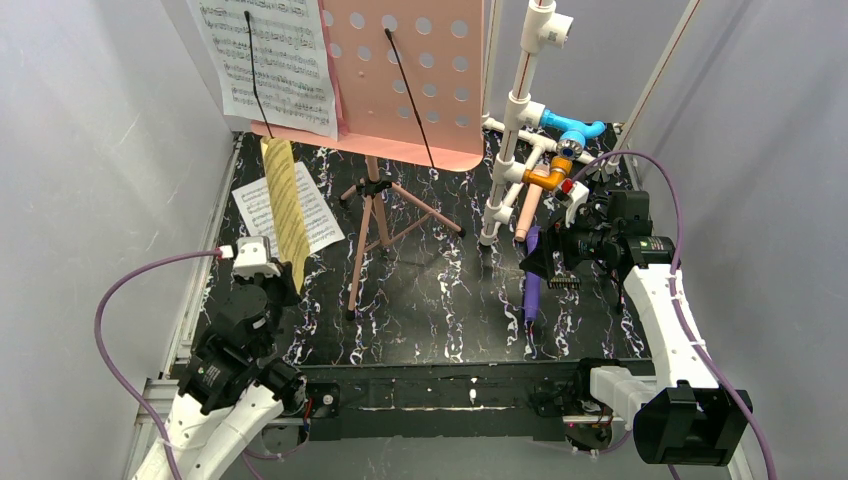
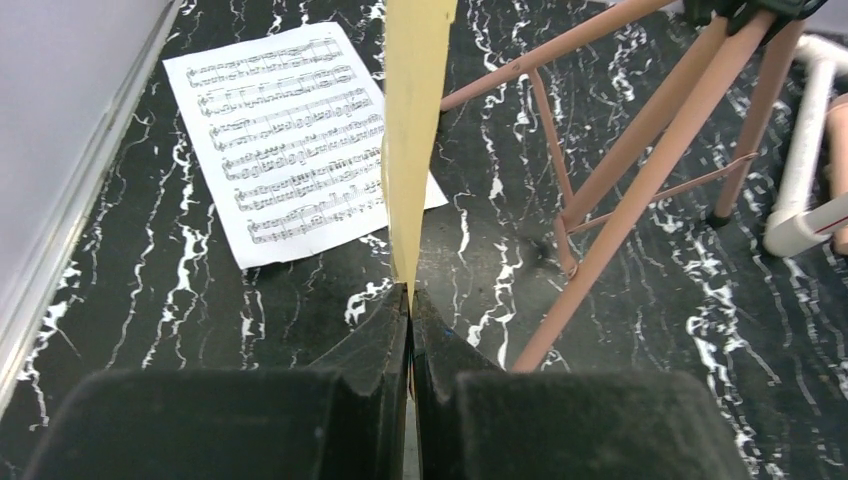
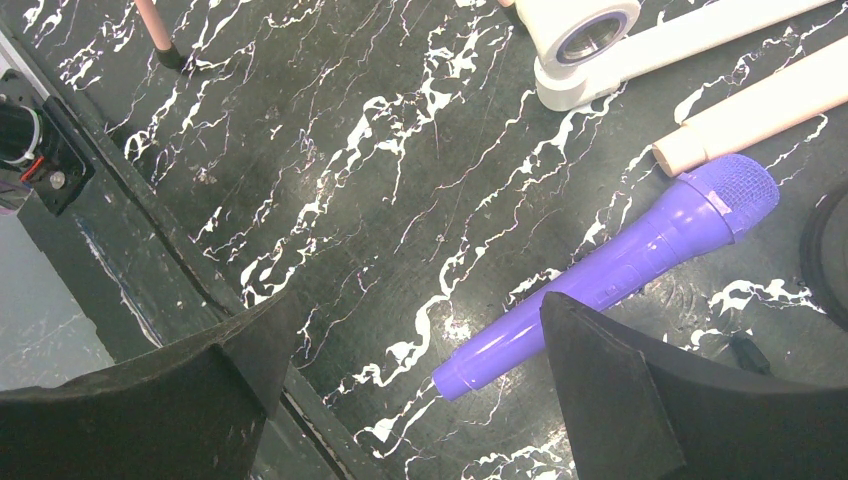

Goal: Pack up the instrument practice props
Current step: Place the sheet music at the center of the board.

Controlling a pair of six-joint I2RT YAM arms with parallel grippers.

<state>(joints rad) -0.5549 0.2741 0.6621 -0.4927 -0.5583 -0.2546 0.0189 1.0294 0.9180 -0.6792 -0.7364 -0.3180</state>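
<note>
The pink perforated sheet-music holder (image 1: 410, 70) stands on folding tripod legs (image 1: 375, 225) at the back, with printed music pages (image 1: 265, 60) clipped to its left half. Another music page (image 2: 290, 140) lies flat on the table. My left gripper (image 2: 410, 295) is shut on the lower edge of a thin yellowish sheet (image 1: 283, 200) that stands on edge above that page. Over the purple microphone (image 3: 620, 265), which lies on the table, my right gripper (image 3: 418, 305) hangs open; the handle end lies between its fingers, untouched. A beige microphone (image 3: 750, 110) lies beside the purple one.
A white pipe frame (image 1: 520, 120) with blue and orange fittings stands at the back right, its foot (image 3: 590, 30) close to the microphones. The stand's legs (image 2: 640, 170) spread just right of my left gripper. Grey walls close in both sides of the black marbled table (image 1: 430, 310).
</note>
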